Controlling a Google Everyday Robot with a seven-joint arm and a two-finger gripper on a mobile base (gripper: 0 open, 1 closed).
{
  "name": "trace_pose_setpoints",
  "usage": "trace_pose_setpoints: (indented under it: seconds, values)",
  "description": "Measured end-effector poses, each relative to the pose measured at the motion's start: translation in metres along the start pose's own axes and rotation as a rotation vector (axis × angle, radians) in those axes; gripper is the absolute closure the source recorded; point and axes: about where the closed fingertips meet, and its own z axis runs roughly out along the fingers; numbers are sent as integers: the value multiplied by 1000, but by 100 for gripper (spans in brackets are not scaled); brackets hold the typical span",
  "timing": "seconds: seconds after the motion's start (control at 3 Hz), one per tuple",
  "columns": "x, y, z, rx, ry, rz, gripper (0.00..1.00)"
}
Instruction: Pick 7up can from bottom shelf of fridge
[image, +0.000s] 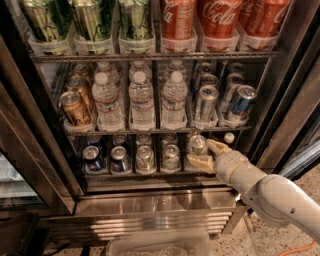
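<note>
Jaws of the gripper (200, 153) stood around the 7up can (198, 143), one finger (199, 162) across its front and the other at its right. Whether they pressed it could not be told, nor whether they held it up. The can was at the right of the bottom shelf (150, 176) of the fridge (282, 95). Just left of the jaws stood two like cans (170, 156), then two dark-blue cans (118, 159). Right of the jaws a small white-capped bottle (229, 138) stood close. Above the jaws, the next rack held slim silver-and-blue cans (205, 102) and water bottles (142, 100).
</note>
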Motion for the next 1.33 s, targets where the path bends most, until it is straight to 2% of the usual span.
trace_pose_setpoints:
  seconds: [0.33, 0.67, 1.0, 1.33]
  values:
    - [-2, 13, -16, -87, 23, -11, 100]
    - [8, 33, -35, -202, 77, -34, 100]
    - [13, 53, -59, -316, 100, -54, 100]
    - [12, 67, -62, -372, 95, -51, 100]
